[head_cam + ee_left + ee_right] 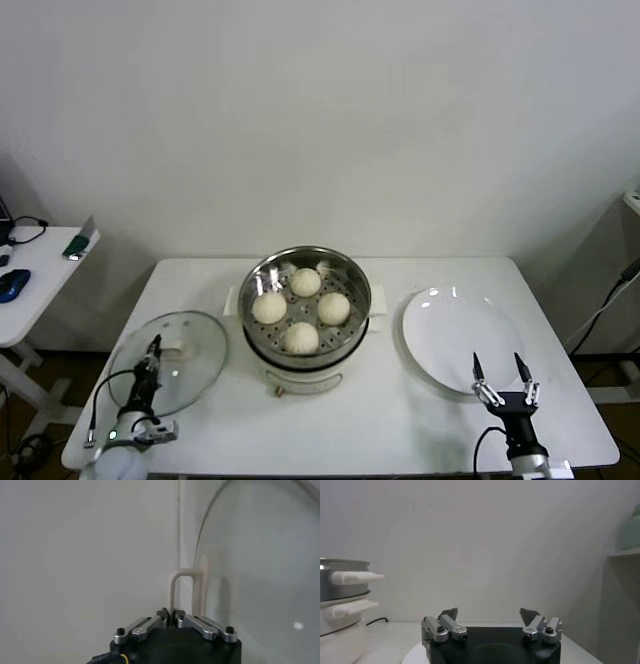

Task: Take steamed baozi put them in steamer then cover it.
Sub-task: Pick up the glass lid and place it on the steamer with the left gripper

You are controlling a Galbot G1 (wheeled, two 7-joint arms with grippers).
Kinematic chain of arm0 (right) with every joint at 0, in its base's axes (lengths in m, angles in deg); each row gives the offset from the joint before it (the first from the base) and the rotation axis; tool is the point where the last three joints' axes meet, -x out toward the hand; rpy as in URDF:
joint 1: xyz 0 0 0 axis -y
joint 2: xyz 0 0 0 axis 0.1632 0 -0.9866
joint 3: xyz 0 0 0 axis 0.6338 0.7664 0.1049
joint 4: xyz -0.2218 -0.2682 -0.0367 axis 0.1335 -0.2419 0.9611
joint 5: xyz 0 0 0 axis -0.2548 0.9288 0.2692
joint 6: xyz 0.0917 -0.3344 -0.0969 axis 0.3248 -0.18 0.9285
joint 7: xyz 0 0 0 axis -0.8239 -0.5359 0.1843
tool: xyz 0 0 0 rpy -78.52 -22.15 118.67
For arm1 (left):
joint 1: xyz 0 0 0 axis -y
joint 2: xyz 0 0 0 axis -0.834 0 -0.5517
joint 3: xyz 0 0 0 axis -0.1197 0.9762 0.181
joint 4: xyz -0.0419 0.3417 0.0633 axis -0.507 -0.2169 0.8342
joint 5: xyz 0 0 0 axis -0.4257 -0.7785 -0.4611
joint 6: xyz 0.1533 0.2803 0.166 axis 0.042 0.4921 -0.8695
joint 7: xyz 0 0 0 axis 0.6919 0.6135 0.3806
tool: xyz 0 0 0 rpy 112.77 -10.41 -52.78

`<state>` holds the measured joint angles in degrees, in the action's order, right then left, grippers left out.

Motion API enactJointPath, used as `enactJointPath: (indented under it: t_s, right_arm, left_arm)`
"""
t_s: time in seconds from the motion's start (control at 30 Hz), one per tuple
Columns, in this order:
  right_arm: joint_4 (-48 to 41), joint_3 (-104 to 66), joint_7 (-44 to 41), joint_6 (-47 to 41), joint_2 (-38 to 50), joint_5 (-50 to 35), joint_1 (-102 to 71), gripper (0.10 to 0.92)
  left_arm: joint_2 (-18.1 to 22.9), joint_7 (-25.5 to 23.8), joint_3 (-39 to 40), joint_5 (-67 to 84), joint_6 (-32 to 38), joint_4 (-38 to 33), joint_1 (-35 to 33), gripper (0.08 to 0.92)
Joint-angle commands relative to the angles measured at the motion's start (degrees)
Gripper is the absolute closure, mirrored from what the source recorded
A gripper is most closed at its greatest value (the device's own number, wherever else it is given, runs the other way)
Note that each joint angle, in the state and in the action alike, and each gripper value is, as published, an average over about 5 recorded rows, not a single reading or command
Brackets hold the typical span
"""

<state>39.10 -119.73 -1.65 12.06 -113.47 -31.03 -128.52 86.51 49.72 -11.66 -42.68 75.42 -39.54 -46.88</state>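
Four pleated cream-white baozi [301,309] sit inside the shiny steamer [352,277] at the middle of the white surface [375,425]. The clear glass cover [195,365] lies to its left. The left hand [153,350] is pressed together, pinching the cover's pale handle [184,586]. The right hand [500,375] stands spread by the near edge of the white plate [455,330]. The arms are mostly cut off.

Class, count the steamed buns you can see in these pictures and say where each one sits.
4, all inside the steamer on its perforated tray: one at the back, one on the left, one on the right, one at the front. None appears hidden; the plate holds none.
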Motion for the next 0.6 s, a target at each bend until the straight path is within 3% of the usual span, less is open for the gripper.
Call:
enactJointPath:
  t_s: [0.03,0.3,0.47,0.6]
  right_arm:
    - [0.13,-0.11,0.0,0.03,0.06,0.21,0.0,0.203]
    - [-0.12,-0.4,0.96,-0.38,0.4,1.53,0.01,0.203]
    - [-0.31,-0.45,2.08,-0.98,0.42,2.2,0.24,0.203]
    - [0.33,-0.44,1.84,-2.76,0.59,2.24,-0.03,0.203]
  left_arm:
    - [-0.85,-0.3,-0.13,4.63,-0.09,-5.64,-0.85,0.858]
    - [-8.29,-6.98,-1.17,18.21,-4.99,-21.54,-4.68,0.858]
    - [-14.86,-13.89,-1.0,25.74,-13.77,-30.18,-5.06,0.858]
    - [-17.48,-17.57,0.53,27.56,-20.17,-36.2,-4.39,0.858]
